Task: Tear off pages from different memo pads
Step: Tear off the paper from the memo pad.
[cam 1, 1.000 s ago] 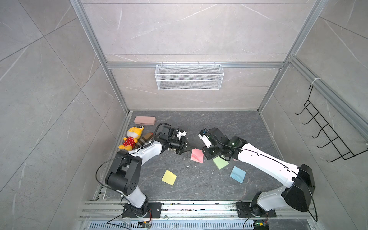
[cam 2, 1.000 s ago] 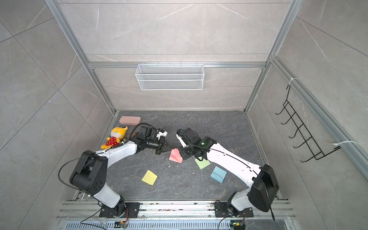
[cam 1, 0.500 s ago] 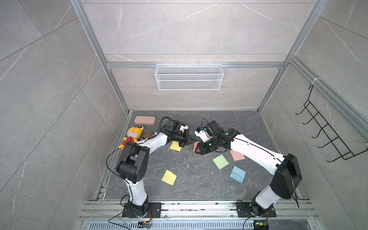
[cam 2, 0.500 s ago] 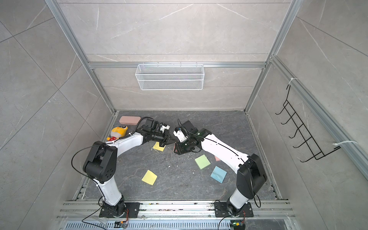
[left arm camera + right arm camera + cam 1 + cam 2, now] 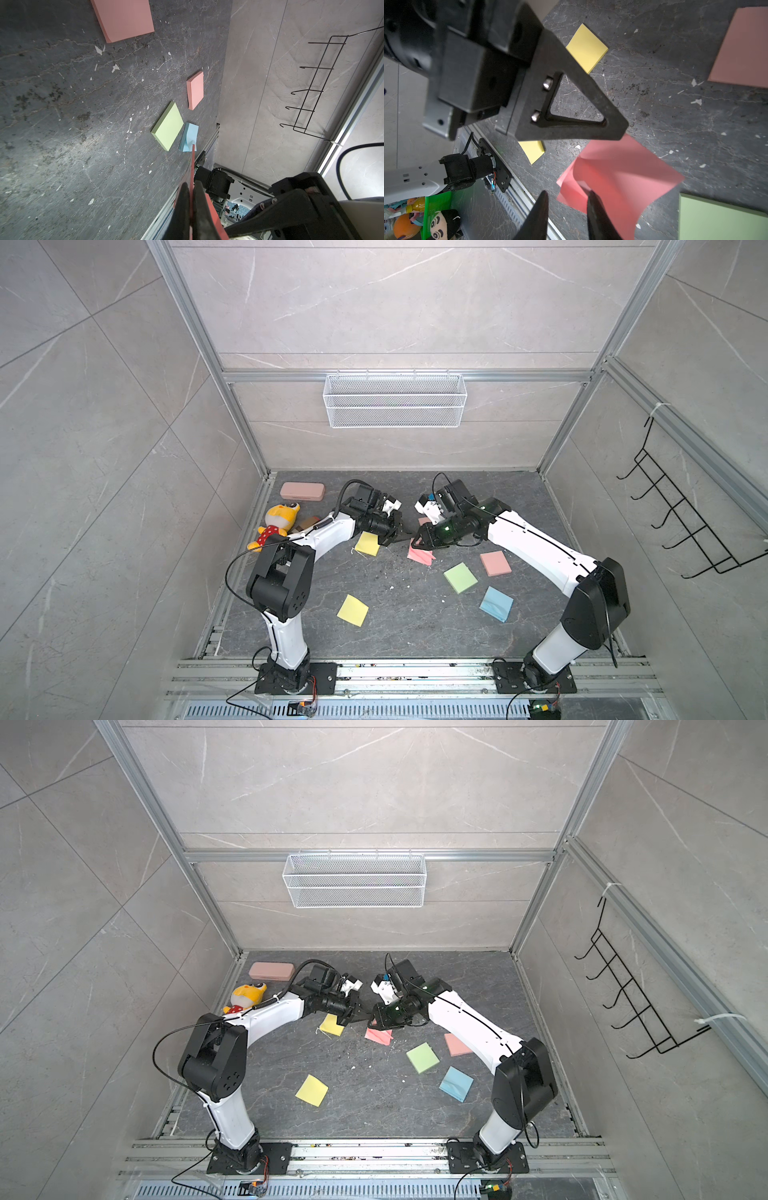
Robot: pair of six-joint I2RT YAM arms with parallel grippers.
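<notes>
Hanging from the closed fingers of the left gripper (image 5: 191, 188), a pink page (image 5: 623, 176) is seen edge-on from the left wrist, so little of its face is shown there. From the right wrist it is seen curling in the air beside a green memo pad (image 5: 720, 220), which is cut off by the frame; what lies under the page is covered. The right gripper (image 5: 568, 194) is held with its jaws apart at the page's curled edge; contact cannot be told. A salmon memo pad (image 5: 424, 521) is mostly hidden behind that gripper in a top view.
</notes>
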